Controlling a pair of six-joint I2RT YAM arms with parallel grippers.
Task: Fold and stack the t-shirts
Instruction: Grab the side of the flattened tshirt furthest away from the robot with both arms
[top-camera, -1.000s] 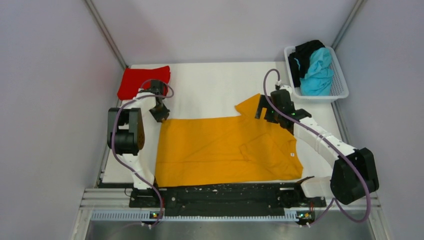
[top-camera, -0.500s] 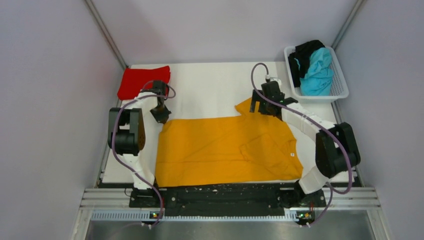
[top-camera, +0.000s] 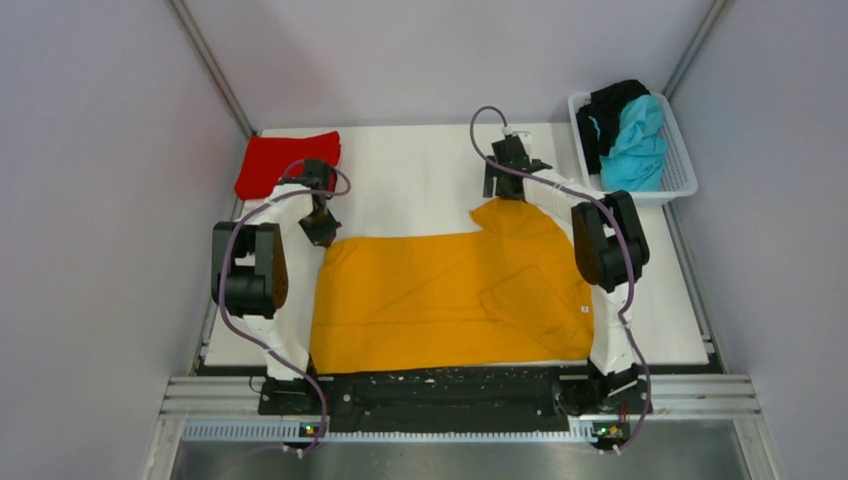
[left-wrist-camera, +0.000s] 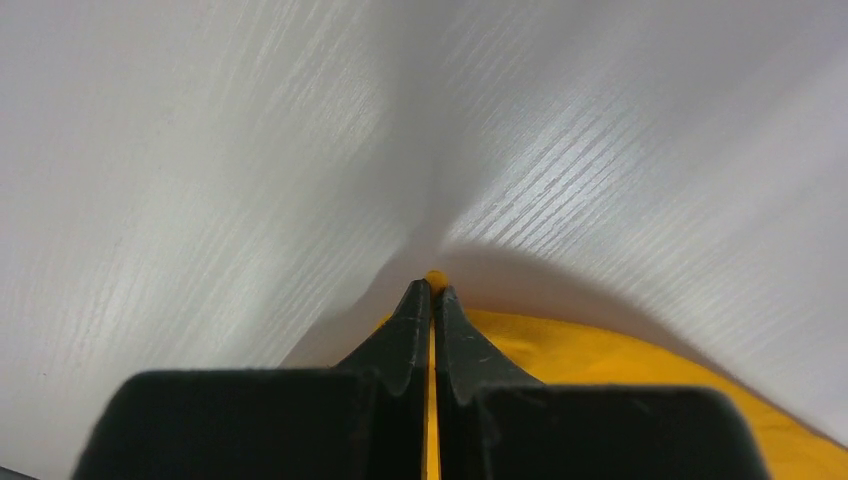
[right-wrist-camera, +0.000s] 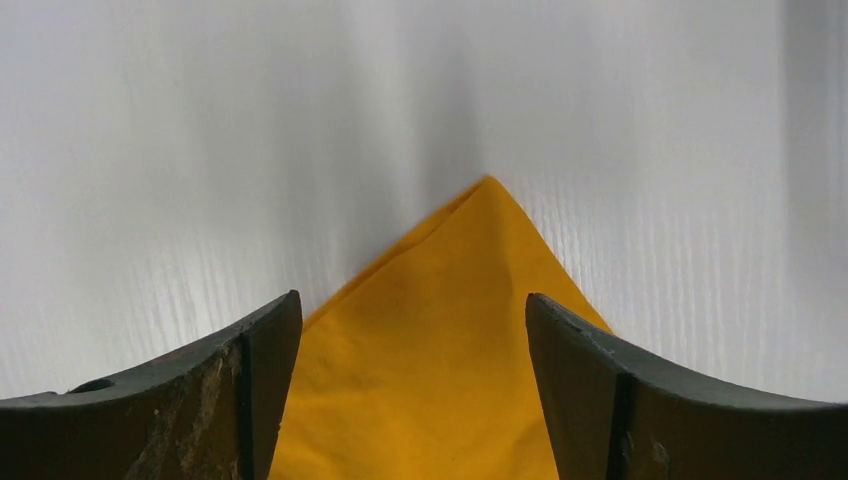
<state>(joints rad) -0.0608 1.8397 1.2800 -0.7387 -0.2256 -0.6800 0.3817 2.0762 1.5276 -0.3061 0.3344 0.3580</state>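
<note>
Top external view: nearest the arms the orange shirt (top-camera: 455, 300) lies flat on the bench (top-camera: 420, 170), long axis left to right, collar right, hem left, one sleeve pointing far. Light, limp cloth, likely to sag and drag; corners are the places to pinch. The left gripper (top-camera: 322, 232) has jaws clenched on the far hem corner; the right gripper (top-camera: 500, 190) hovers over the sleeve tip, jaws spread, empty. Beyond lie the red shirt (top-camera: 285, 163), folded, and a basket (top-camera: 640, 197).
</note>
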